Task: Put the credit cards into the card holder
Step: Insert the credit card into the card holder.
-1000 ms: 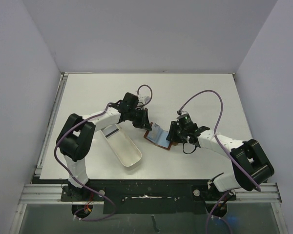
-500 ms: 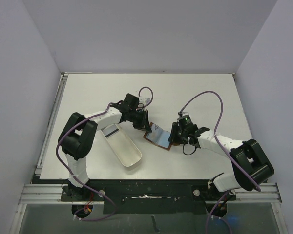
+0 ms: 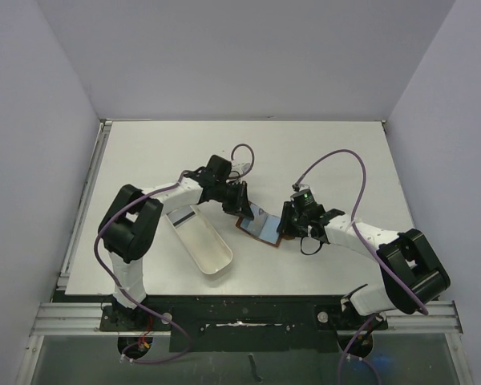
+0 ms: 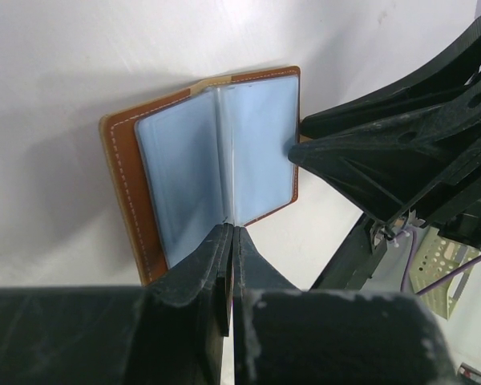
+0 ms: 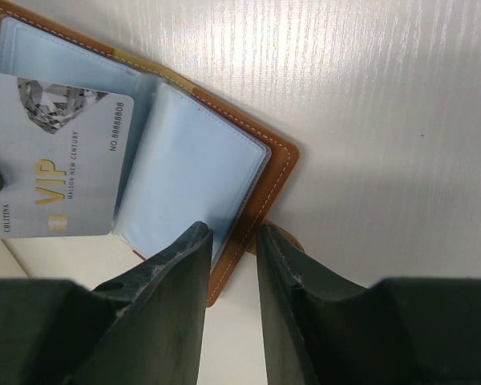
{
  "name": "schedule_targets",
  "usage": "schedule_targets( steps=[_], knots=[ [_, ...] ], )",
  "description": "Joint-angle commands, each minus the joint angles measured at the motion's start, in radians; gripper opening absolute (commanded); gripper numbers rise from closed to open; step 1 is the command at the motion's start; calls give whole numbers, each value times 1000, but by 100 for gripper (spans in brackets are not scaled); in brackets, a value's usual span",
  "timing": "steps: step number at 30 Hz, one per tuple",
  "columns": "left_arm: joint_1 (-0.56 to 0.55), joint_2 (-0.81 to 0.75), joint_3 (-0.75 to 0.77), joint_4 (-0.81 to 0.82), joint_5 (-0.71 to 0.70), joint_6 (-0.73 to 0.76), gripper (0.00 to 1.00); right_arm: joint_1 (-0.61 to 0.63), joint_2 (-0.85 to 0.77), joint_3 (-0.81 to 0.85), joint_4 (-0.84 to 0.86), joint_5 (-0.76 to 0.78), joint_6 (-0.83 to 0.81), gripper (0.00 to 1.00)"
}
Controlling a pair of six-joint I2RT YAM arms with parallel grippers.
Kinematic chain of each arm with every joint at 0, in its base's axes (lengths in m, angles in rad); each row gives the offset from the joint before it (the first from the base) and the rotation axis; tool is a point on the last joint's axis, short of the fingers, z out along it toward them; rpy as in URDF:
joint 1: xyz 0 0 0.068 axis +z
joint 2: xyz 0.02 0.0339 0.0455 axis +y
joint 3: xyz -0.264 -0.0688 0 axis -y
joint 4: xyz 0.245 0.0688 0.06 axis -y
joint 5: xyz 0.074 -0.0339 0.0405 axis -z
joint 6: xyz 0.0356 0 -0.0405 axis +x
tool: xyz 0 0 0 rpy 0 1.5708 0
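The card holder (image 3: 266, 234) lies open on the table between both arms, brown leather with pale blue sleeves (image 5: 192, 168), also in the left wrist view (image 4: 124, 176). My left gripper (image 3: 240, 210) (image 4: 231, 228) is shut on the bluish-grey silver credit card (image 5: 60, 160), marked VIP. The card's far edge rests in the holder's fold, over the left sleeve; from the left wrist it shows edge-on (image 4: 227, 200). My right gripper (image 3: 285, 228) (image 5: 232, 233) clamps the holder's right edge, one finger on the sleeve and one outside by the tab. The yellow-orange card is not in view.
A long white oblong tray (image 3: 200, 241) lies just left of the card holder, beside the left arm. The two grippers face each other, a few centimetres apart over the holder. White walls enclose the table on three sides.
My left gripper has moved a little with the silver card, keeping it at about the same height over the open holder. The right arm has held still.
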Motion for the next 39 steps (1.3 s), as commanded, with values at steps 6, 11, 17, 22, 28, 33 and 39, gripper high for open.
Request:
schedule_targets(
  steps=[6,11,17,22,28,33,39],
  knots=[
    [-19,49,33,40,16,2,0,-5,0,-7,31,28,3,30],
    [-21,78,63,-36,-45,50,0,-6,0,-6,27,33,4,30],
    [-21,66,70,-97,-139,68,0,-6,4,-8,25,39,3,29],
    [-21,64,73,-108,-159,71,0,-6,5,-6,26,38,3,30],
    [-20,58,69,-94,-160,53,0,-6,4,-7,26,39,5,29],
    [-21,50,66,-74,-160,33,0,-6,0,-7,26,40,6,29],
    [-24,44,67,-45,-151,7,0,-6,2,-9,29,42,8,29]
  ],
)
